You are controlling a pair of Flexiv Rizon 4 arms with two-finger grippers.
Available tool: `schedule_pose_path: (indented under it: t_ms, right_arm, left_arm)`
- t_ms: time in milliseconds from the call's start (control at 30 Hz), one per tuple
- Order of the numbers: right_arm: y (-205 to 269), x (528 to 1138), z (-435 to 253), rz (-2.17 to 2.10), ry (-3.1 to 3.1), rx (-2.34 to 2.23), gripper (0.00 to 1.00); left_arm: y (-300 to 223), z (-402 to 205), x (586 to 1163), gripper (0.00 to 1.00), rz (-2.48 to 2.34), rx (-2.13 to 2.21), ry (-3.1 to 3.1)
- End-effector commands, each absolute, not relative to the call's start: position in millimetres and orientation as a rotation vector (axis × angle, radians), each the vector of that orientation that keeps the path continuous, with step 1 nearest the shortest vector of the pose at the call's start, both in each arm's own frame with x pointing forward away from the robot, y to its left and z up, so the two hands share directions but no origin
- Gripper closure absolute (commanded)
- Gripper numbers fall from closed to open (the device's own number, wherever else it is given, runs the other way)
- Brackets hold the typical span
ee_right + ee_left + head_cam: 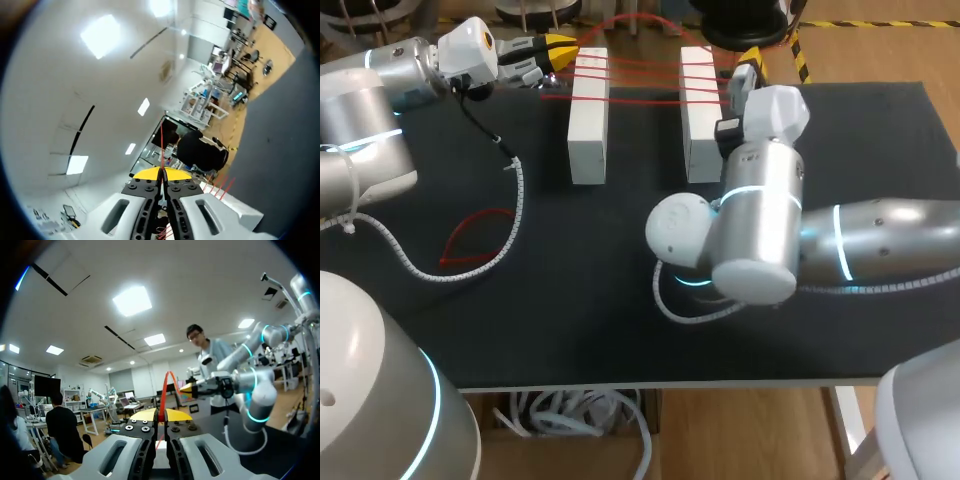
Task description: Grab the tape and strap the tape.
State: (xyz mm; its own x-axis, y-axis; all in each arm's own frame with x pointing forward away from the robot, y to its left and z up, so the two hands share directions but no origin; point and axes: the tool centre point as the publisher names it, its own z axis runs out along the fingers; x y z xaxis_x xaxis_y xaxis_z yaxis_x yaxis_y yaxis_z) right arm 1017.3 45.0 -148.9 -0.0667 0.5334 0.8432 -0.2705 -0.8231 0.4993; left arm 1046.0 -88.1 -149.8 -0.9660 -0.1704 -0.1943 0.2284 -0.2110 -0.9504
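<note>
Two white blocks stand upright at the table's far side, with several strands of red tape strung across their tops. My left gripper is just left of the left block, shut on the tape; in the left wrist view the red tape arcs up from between its closed yellow tips. My right gripper is at the right block's far end. Its tips are closed, with a thin red strand running out from them. The white block with red strands lies beside it.
A loose loop of red tape lies on the black mat at the left, beside my left arm's white coiled cable. My right arm's elbow hangs over the mat's middle. My right arm shows in the left wrist view.
</note>
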Motion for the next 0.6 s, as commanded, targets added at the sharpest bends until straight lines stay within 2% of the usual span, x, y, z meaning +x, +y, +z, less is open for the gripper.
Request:
schedule_pose_path:
  t_ms: [33,600]
  right_arm:
    - [45.9,1020.3,-141.1,1.867,0.348,1.587,1.00]
    - [56.9,1011.4,-109.4,1.752,0.520,1.351,1.00]
  left_arm:
    - [-88.3,-151.4,1046.6,1.00,-2.264,0.072,1.783]
    - [-88.3,-151.4,1046.6,1.00,-2.264,0.072,1.783]
